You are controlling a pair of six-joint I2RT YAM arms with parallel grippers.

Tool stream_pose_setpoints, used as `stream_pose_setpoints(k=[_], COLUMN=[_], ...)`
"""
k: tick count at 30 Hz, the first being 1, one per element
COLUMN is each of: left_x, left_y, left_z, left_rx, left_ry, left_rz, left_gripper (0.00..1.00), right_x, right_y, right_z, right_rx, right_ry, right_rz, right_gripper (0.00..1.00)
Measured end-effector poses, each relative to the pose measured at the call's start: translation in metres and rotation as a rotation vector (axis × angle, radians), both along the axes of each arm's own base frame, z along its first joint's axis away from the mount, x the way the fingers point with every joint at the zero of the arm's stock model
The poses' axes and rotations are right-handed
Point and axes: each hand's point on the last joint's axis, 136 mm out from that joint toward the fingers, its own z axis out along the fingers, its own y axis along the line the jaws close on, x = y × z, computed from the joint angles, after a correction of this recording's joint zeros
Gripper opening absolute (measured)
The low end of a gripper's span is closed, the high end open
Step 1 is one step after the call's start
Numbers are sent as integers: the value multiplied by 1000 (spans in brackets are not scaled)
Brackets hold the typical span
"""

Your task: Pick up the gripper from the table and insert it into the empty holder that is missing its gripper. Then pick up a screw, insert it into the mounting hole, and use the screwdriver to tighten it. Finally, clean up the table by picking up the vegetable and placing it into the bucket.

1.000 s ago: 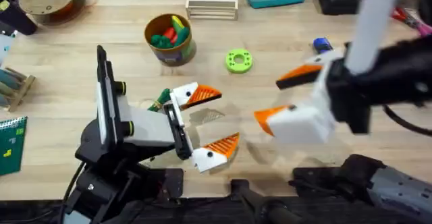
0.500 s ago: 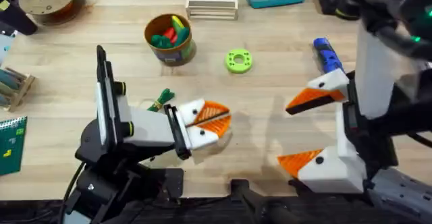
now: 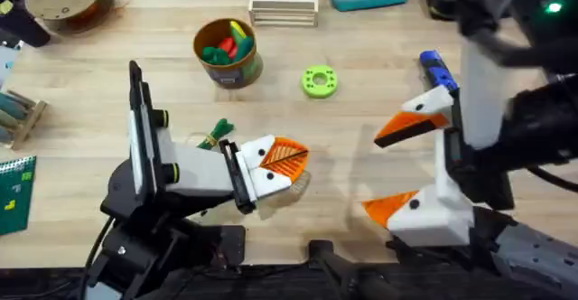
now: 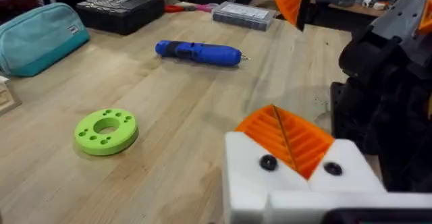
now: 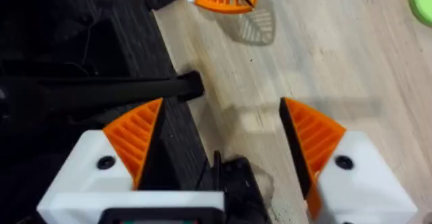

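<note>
Left gripper point(image 3: 284, 163) sits low over the table's near middle with its orange pads pressed together; whether anything is pinched between them I can't tell. Right gripper point(image 3: 406, 166) hovers off to the right, fingers spread wide with nothing between them. Just behind the left gripper lies the vegetable point(image 3: 215, 133), dark green, flat on the wood. Farther back, the lime-green holder point(image 3: 319, 81) rests alone, and the bucket point(image 3: 228, 53) beside it holds red, yellow and green toy foods. Over at the far right, the blue screwdriver point(image 4: 198, 51) lies on its side.
</note>
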Motion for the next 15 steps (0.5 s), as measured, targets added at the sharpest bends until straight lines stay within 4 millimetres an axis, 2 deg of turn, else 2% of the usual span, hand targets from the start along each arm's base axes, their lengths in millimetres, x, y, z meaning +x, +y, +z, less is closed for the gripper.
stream_pose_setpoints(k=[5,6,11,12,15], left_x=[0,0,0,0,0], left_y=[0,0,0,0,0], left_z=[0,0,0,0,0], left_rx=[0,0,0,0,0], left_ry=[0,0,0,0,0], left_rz=[0,0,3,3,3], left_gripper=[7,7,7,7,7], right_x=[22,49,104,132,167], right_y=[-2,-18,-57,-87,-124], right_z=[-4,-13,-28,-35,-32], right_rx=[-20,-78,-173,-246,-311], right_ry=[15,16,-19,-65,-174], right_rz=[-127,-269,-513,-642,-787], right_gripper=[991,991,991,991,990])
